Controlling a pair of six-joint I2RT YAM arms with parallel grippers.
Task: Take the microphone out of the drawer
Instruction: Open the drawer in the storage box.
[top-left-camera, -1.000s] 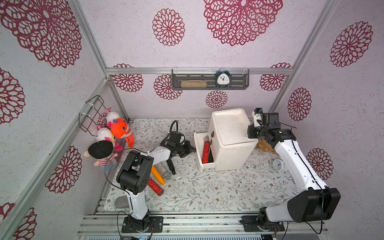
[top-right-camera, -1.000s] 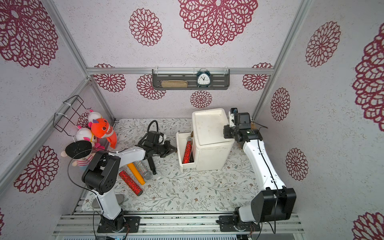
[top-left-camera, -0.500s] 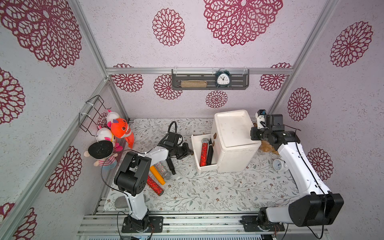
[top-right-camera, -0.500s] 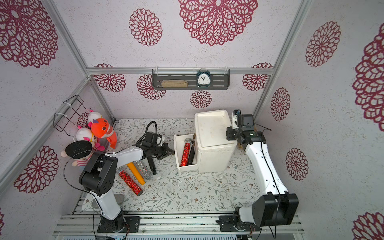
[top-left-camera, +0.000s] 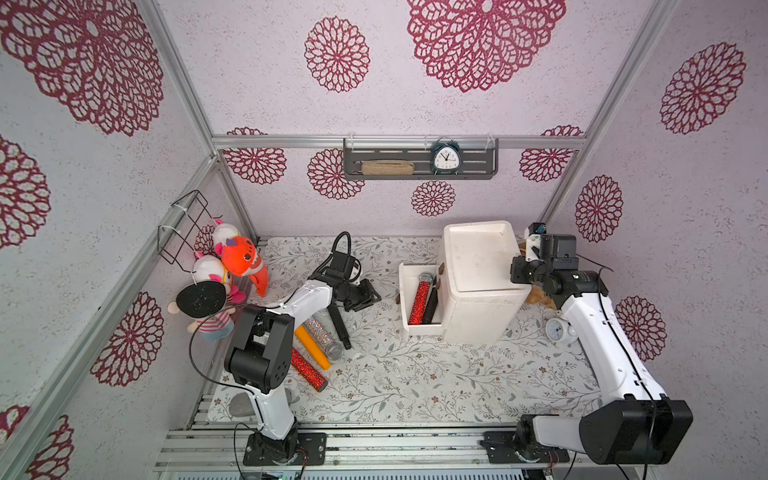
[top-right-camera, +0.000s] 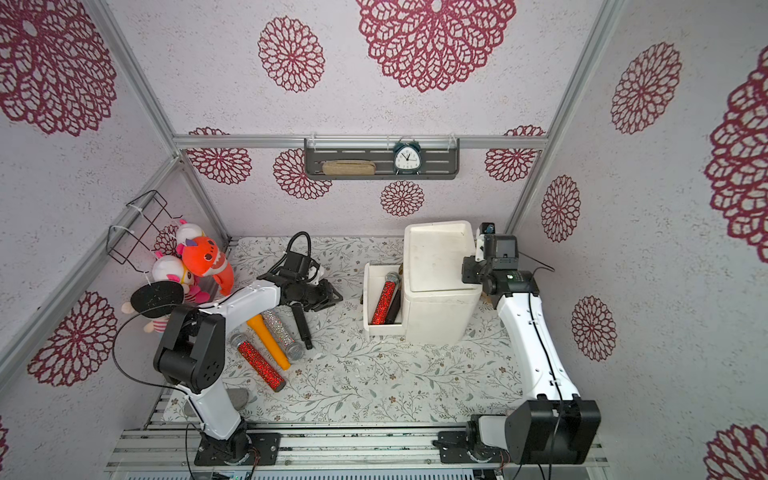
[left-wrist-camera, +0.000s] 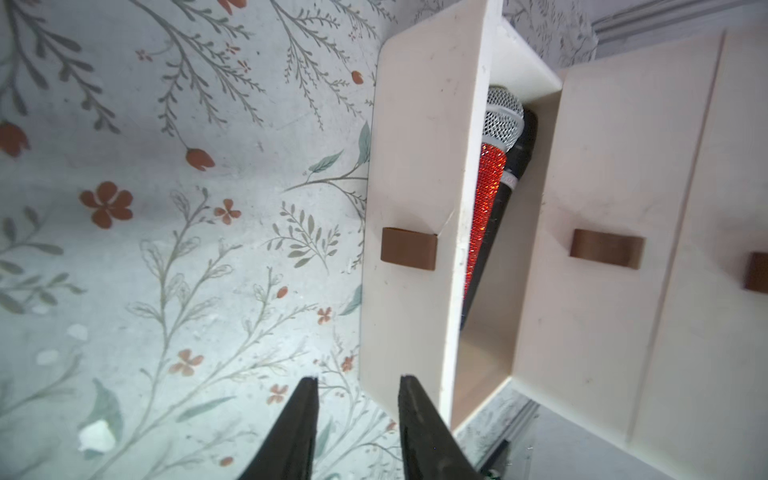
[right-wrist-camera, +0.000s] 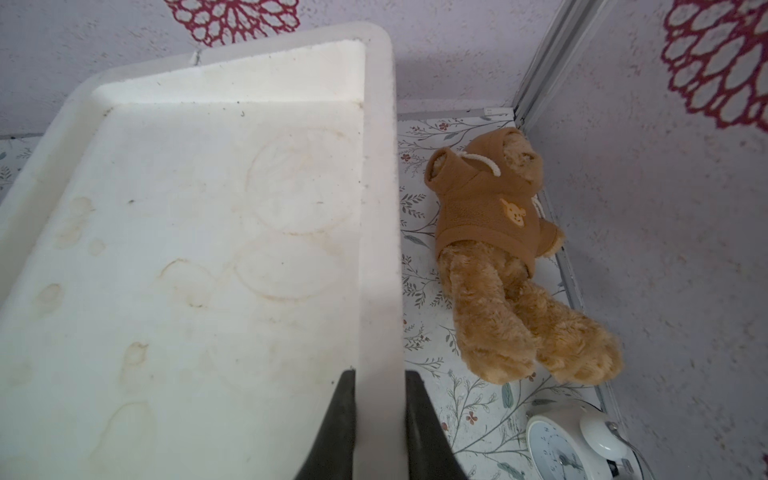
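Opening step is judged done: the drawer is standing pulled out of the cabinet, with the red glitter microphone and a black microphone lying side by side inside, neither being touched. The left gripper is being held just off the drawer front, jaws partly apart and empty, while the cabinet's top rim is being pinched by the right gripper. Reach-in, grasp and lift-out are being left to do.

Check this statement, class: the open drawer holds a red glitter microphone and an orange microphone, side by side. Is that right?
No. The second one is black, not orange: the open drawer holds a red glitter microphone and a black microphone, side by side. The left wrist view shows it.
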